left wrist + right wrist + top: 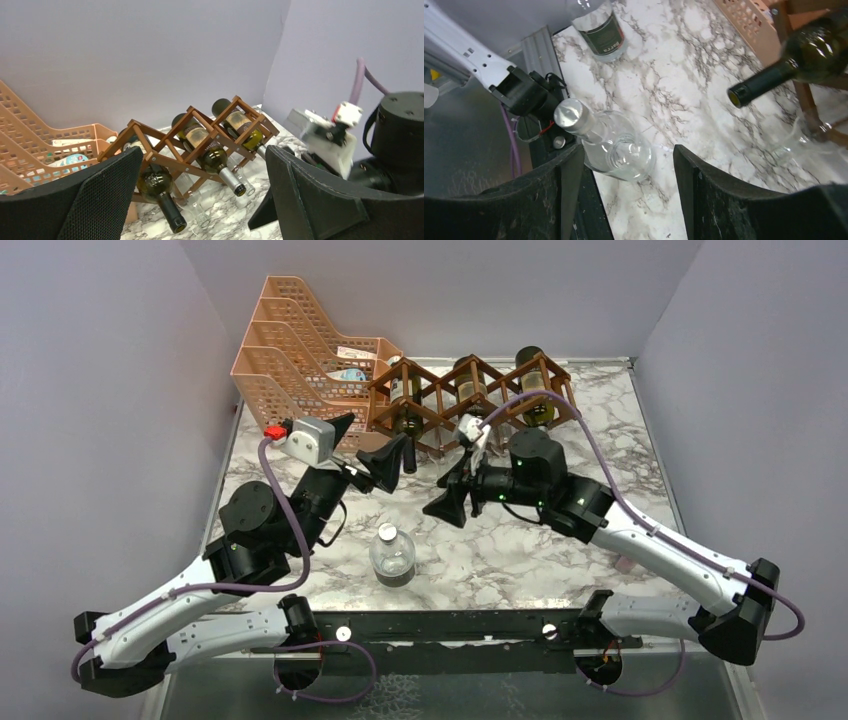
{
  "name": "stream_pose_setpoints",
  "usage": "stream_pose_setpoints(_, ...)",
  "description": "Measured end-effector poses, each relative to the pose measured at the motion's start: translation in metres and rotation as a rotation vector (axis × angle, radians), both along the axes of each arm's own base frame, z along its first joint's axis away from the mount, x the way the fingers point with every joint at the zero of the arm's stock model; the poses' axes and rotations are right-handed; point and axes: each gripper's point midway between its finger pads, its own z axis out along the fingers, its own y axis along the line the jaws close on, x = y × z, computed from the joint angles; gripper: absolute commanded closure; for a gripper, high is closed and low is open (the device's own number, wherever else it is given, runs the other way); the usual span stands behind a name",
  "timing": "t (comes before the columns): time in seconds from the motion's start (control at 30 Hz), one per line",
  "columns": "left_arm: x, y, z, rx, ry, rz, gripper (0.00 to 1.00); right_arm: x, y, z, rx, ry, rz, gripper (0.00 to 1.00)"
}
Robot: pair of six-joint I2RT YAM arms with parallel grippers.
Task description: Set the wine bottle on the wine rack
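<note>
The wine rack [437, 395] stands at the back of the table with dark bottles [212, 155] lying in its openings. Well in front of the rack, a clear bottle [391, 558] with a dark label stands upright. The left gripper [365, 440] faces the rack, spread wide and empty. The right gripper [452, 488] is also spread. A silver-capped clear bottle [616, 152] shows between its fingers in the right wrist view, and I cannot tell whether they touch it.

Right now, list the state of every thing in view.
Left gripper: open, empty.
Right gripper: open, empty.
Clear bottle: standing upright, capped, not gripped.
Wine rack: standing, several bottles lying in it.
File tray: upright, a few items inside.
</note>
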Motion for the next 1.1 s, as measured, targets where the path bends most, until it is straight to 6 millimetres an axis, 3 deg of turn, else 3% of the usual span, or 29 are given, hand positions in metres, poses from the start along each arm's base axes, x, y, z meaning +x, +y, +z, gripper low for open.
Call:
stream_pose_setpoints(0.13, 0.0, 0.01, 0.004, -0.016, -0.005, 0.026, 0.01, -0.022, 0.026, -0.005, -0.014, -0.05, 0.074, 0.3)
stream_pose_setpoints(0.3, -0.001, 0.021, 0.008, -0.031, -0.01, 0.055, 0.01, -0.046, 0.055, -0.028, -0.081, -0.1, 0.151, 0.27)
stream_pose_setpoints(0.6, 0.0, 0.034, 0.011, -0.051, -0.008, 0.1, 0.01, -0.051, 0.087, -0.063, -0.196, -0.155, 0.172, 0.3)
stream_pose_setpoints(0.93, 0.0, 0.044, 0.015, -0.075, -0.01, 0.128, 0.01, -0.051, 0.1, -0.069, -0.197, -0.199, 0.181, 0.56)
stream_pose_setpoints(1.1, 0.0, 0.044, 0.014, -0.073, -0.01, 0.13, 0.01, -0.048, 0.101, -0.068, -0.196, -0.22, 0.172, 0.84)
